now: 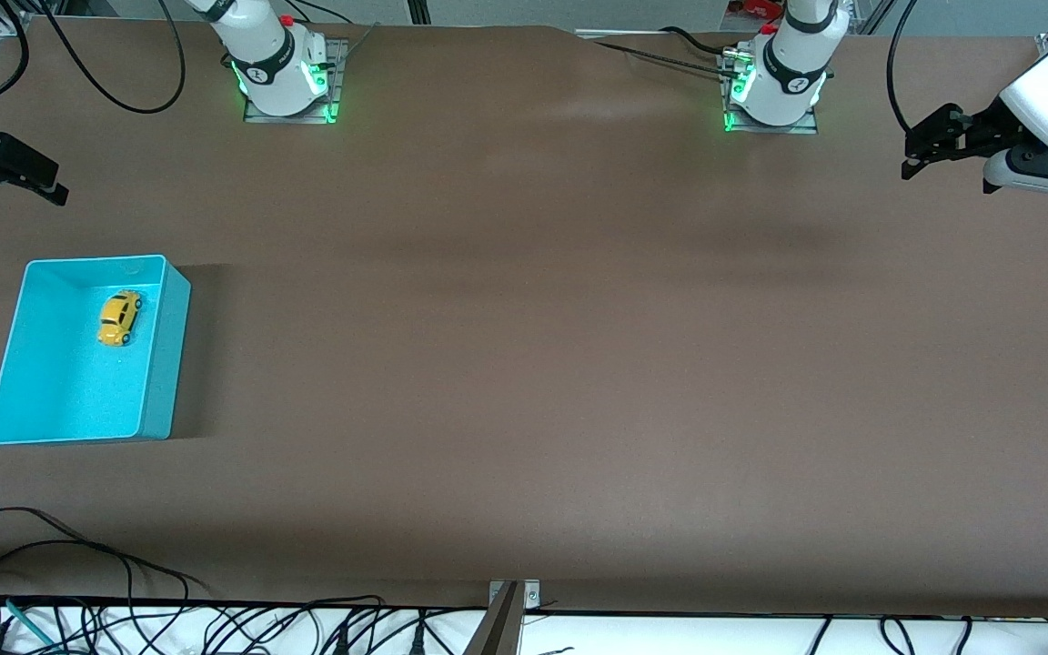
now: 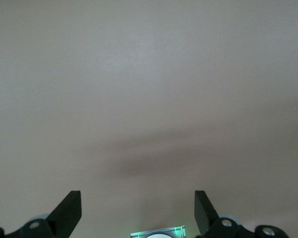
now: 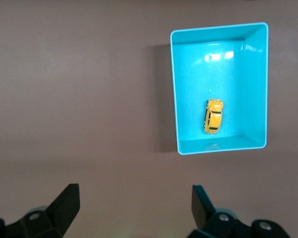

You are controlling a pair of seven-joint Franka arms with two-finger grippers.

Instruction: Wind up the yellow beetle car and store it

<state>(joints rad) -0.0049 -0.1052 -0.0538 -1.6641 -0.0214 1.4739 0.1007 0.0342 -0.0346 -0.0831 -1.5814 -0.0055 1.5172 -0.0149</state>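
Observation:
The yellow beetle car (image 1: 119, 317) lies inside the turquoise bin (image 1: 167, 364) at the right arm's end of the table, in the half of the bin farther from the front camera. The right wrist view shows the car (image 3: 213, 116) in the bin (image 3: 175, 94) too. My right gripper (image 1: 51, 186) is open and empty, up in the air over bare table between the bin and the robots' bases. My left gripper (image 1: 911, 162) is open and empty, held high over the left arm's end of the table. Its fingers (image 2: 69, 210) frame bare table and part of an arm base.
The brown table (image 1: 524, 364) is bare apart from the bin. The two arm bases (image 1: 287, 82) (image 1: 774, 91) stand along its edge farthest from the front camera. Cables (image 1: 78, 582) lie along the edge nearest the front camera.

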